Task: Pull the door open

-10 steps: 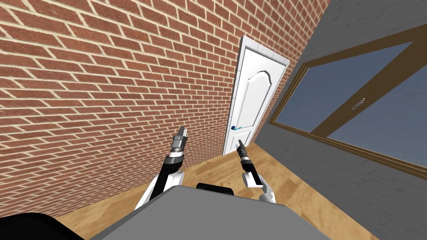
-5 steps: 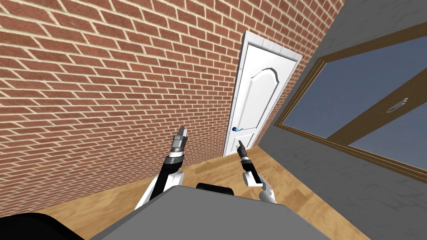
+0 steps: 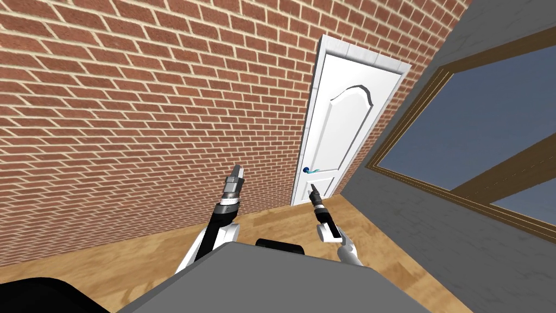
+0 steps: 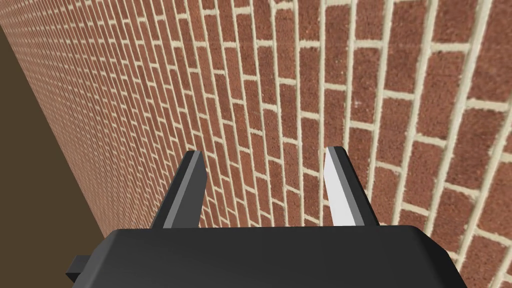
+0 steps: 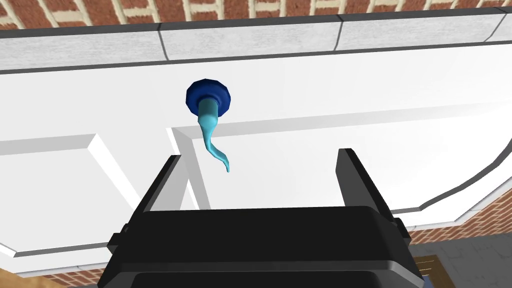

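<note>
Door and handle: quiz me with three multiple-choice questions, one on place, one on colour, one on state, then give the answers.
1. The door handle is: A) ahead of the right tool, untouched; B) clamped in the right tool; C) behind the right tool.
2. The handle's colour is: A) red; B) blue; C) black.
3. The door is: A) wide open; B) half open; C) shut.
Answers: 1 A, the open fingers stand short of it with a gap; 2 B, a light blue lever on a dark blue base; 3 C, it sits flush in its frame.
</note>
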Motion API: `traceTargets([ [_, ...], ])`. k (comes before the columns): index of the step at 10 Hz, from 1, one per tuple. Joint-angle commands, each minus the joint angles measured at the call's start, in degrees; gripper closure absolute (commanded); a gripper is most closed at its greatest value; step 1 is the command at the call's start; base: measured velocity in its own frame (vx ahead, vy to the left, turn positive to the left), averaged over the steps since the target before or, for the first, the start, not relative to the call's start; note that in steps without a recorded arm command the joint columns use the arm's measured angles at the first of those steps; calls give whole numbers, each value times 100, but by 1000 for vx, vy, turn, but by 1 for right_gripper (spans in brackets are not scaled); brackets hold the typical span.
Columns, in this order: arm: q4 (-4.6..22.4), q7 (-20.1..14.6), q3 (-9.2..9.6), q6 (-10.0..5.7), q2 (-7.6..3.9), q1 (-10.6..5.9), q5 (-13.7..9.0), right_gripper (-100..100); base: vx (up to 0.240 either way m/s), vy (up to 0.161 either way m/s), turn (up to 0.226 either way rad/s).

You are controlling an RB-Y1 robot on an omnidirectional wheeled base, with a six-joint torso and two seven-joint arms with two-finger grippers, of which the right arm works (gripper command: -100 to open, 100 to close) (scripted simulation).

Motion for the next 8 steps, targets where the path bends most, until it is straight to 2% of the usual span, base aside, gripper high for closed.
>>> traceTargets([
  [1,193,-2,16,-31,-29,-98,-44,-100,32,-102,144],
  [8,979,-23,83,-184,-157,-475,-217,-100,21,-117,121],
])
